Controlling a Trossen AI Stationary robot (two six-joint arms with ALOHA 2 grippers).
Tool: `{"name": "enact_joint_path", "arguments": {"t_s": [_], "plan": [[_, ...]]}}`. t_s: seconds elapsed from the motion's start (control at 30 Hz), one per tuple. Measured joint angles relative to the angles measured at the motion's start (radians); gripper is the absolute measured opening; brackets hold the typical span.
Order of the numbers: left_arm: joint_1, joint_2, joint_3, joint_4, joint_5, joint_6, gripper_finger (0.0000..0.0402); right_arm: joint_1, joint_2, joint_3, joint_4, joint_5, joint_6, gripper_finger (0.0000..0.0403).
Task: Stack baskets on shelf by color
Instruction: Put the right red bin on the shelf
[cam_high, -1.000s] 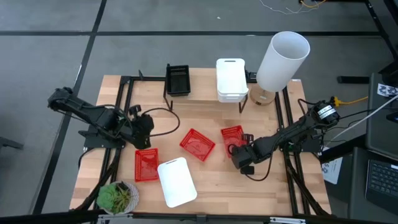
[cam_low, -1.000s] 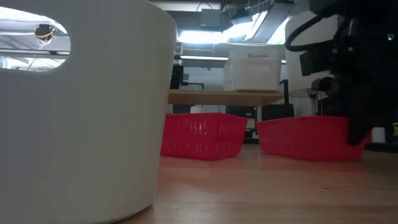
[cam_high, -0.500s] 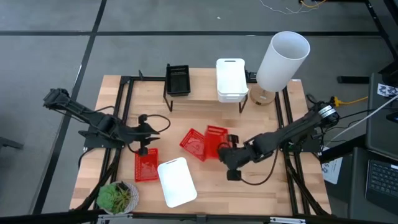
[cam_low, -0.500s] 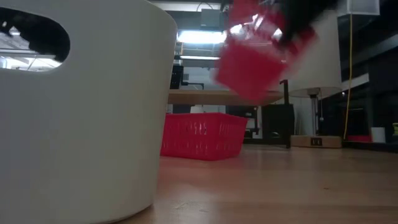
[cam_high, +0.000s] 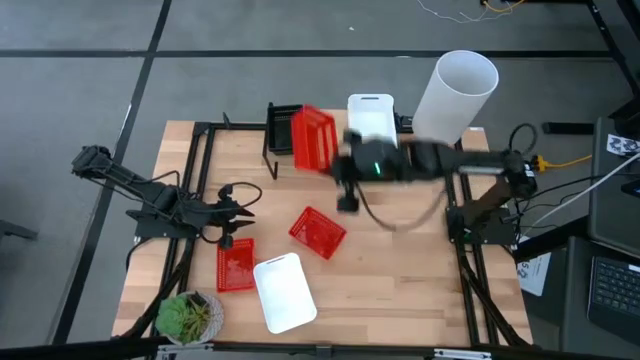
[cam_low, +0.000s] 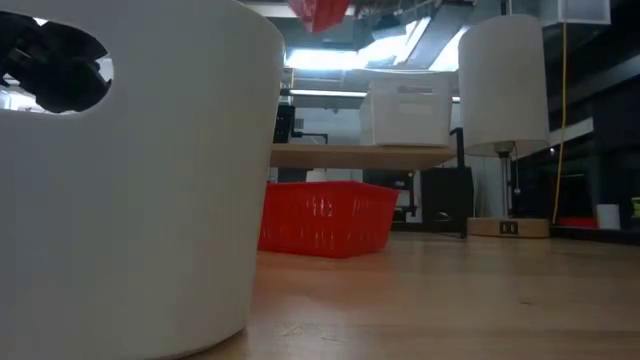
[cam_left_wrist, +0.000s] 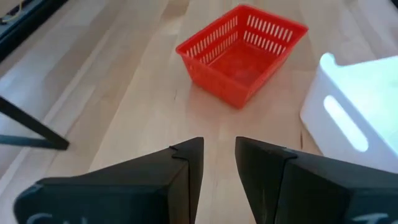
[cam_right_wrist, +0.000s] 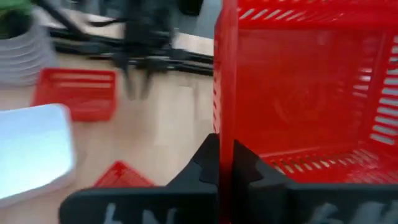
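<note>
My right gripper (cam_high: 338, 163) is shut on a red mesh basket (cam_high: 312, 140), held tipped on its side in the air over the shelf (cam_high: 282, 160), between the black basket (cam_high: 283, 122) and the stacked white baskets (cam_high: 370, 125) that rest there. In the low view, this held red basket (cam_low: 320, 12) shows only at the top edge. My left gripper (cam_high: 243, 212) hangs open over the table's left part, just beyond a red basket (cam_high: 235, 266) lying flat. Another red basket (cam_high: 317, 232) sits mid-table, and a white basket (cam_high: 285, 291) stands upright near the front. My right gripper pinches one wall of the red basket at its rim (cam_right_wrist: 225, 146) between its two fingers, one finger inside the basket and one outside. The basket is lifted clear and tipped on its side, its open face toward the table's right.
A tall white cylinder (cam_high: 455, 95) stands at the shelf's right end. A green potted plant (cam_high: 190, 316) sits at the near left corner. Black frame rails run along both table sides. The white basket (cam_low: 130, 170) fills the low view's left half.
My right gripper has lifted the red basket off the table's right middle, swung it left, then carried it up and toward the far edge over the shelf. The basket has tipped from flat onto its side. My left gripper has reached out slightly toward the near left red basket.
</note>
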Motion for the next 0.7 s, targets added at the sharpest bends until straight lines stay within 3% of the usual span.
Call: {"name": "enact_joint_path", "arguments": {"t_s": [0.2, 0.43, 0.7], "plan": [[0.000, -0.004, -0.004, 0.023, 0.001, 0.000, 0.0086, -0.211, 0.141, 0.155, -0.180, -0.184, -0.003, 0.0000], [0.000, -0.003, -0.004, 0.030, 0.001, -0.001, 0.0085, -0.279, 0.326, 0.322, -0.398, -0.173, -0.021, 0.0000], [0.000, -0.003, -0.004, 0.029, 0.000, 0.000, 0.0085, -0.281, 0.449, 0.471, -0.576, -0.046, -0.021, 0.0000]]}}
